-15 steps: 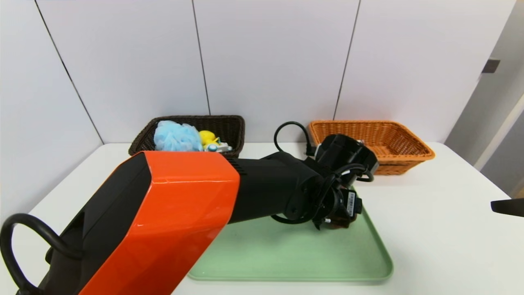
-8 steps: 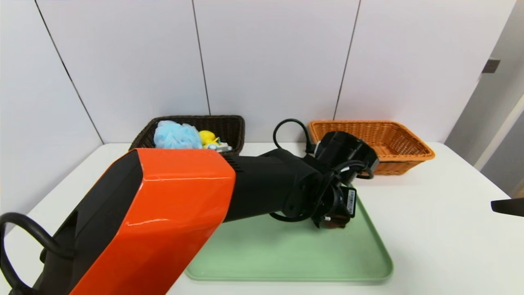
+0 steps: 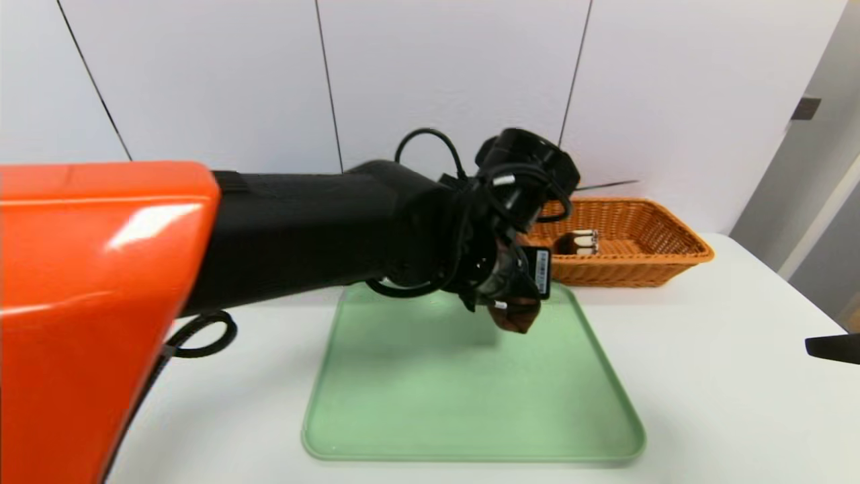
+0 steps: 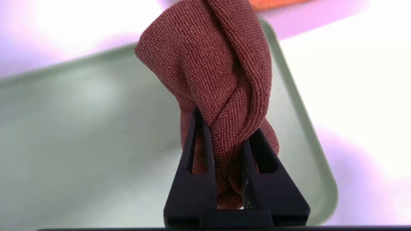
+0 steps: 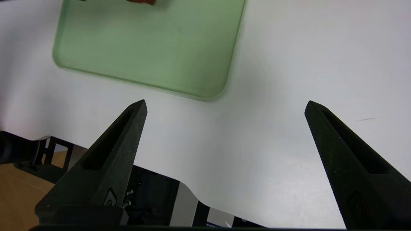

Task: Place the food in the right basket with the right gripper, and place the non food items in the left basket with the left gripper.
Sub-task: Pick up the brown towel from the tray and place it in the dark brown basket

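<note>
Left claw (image 4: pixel 224 128) clenches a reddish-brown cloth (image 4: pixel 215 70), hanging above the green tray (image 3: pixel 470 396); right claw (image 5: pixel 224 107) hovers released over the white surface (image 5: pixel 273 80).

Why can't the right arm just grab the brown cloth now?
Probably it can't: the left gripper is shut on the cloth, lifted over the green tray. The right gripper hangs open over the bare table, off to the side.

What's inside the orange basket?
The orange basket shows one small brown-and-white item near its left end. The left arm covers that corner, so anything more there is hidden.
</note>
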Motion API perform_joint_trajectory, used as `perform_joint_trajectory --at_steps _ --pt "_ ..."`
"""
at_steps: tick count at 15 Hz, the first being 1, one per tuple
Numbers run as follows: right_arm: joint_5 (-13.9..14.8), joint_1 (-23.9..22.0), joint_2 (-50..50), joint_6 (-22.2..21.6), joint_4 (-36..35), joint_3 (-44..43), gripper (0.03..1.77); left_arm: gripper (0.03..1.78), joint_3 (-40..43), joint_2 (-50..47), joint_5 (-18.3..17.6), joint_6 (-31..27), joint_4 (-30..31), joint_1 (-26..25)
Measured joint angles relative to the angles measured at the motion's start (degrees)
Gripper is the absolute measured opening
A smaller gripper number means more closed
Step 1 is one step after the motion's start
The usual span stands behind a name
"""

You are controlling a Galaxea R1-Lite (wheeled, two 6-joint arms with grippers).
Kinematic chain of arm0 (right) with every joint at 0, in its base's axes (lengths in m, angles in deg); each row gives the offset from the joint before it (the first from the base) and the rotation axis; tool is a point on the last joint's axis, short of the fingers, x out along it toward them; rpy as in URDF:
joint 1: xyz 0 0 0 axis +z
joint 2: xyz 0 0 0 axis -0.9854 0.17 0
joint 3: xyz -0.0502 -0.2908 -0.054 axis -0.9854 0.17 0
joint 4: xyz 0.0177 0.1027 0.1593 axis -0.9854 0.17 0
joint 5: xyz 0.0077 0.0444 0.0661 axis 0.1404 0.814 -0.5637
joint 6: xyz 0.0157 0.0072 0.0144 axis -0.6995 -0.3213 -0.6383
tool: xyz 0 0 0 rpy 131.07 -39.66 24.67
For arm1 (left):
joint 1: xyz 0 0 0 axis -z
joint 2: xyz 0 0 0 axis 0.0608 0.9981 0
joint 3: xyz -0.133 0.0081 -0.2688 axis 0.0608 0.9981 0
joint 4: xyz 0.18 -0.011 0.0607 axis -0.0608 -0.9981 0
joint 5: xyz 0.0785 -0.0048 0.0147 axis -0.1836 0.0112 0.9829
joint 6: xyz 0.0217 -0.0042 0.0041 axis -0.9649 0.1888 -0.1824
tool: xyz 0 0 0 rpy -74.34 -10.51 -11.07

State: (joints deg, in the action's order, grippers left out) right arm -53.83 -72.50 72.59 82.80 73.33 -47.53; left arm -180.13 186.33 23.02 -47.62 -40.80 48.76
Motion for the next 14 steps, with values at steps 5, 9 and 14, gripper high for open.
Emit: perform_joint_trajectory --at_steps 5,9,14 --pt "-0.59 0.00 -0.16 0.09 -1.00 0.44 1.70 0.25 0.20 -9.62 -0.09 -2.26 -5.38 -10.56" --pt "-1.13 0.07 -0.11 0.22 -1.85 0.85 1.70 0.25 -0.13 -11.43 -2.78 -8.90 -5.49 -22.10" --pt "-1.11 0.07 -0.05 0.20 -1.88 0.90 1.70 0.25 -0.67 -6.89 -8.92 -11.91 -2.13 -30.65"
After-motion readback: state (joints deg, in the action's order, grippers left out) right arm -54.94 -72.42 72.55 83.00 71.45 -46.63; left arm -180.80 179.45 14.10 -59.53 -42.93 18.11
